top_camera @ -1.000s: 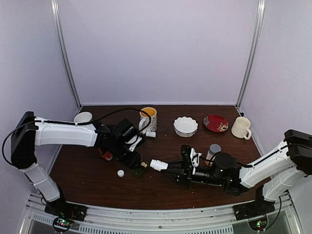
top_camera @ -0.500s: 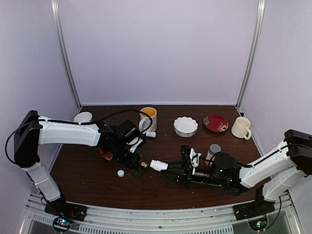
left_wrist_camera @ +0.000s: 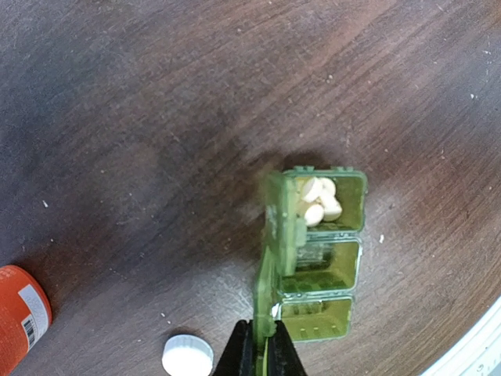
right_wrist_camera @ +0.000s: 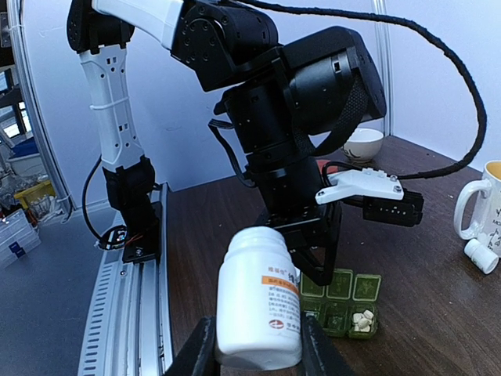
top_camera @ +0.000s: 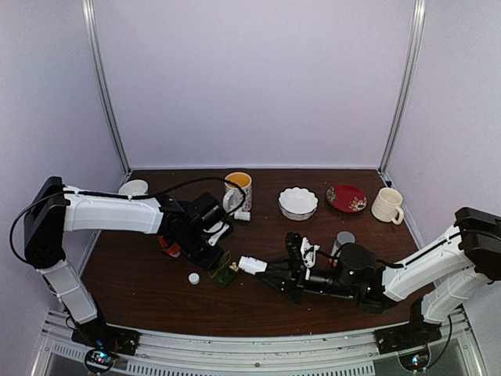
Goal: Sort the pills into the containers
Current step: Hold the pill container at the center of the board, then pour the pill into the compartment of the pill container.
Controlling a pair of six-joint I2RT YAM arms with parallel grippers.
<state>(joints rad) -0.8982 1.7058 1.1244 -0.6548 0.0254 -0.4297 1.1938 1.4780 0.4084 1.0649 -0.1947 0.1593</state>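
The left gripper (left_wrist_camera: 261, 350) is pinched tight on the raised lid (left_wrist_camera: 268, 294) of the pill box (left_wrist_camera: 317, 317) just ahead of it. The right gripper (right_wrist_camera: 254, 345) clasps a white bottle (right_wrist_camera: 258, 294).

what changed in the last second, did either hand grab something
The left hand closed its fingers on the edge of the open lid of the green pill box. The right hand edged slightly left, holding the white bottle as before. The loose white cap and the orange bottle stayed put.
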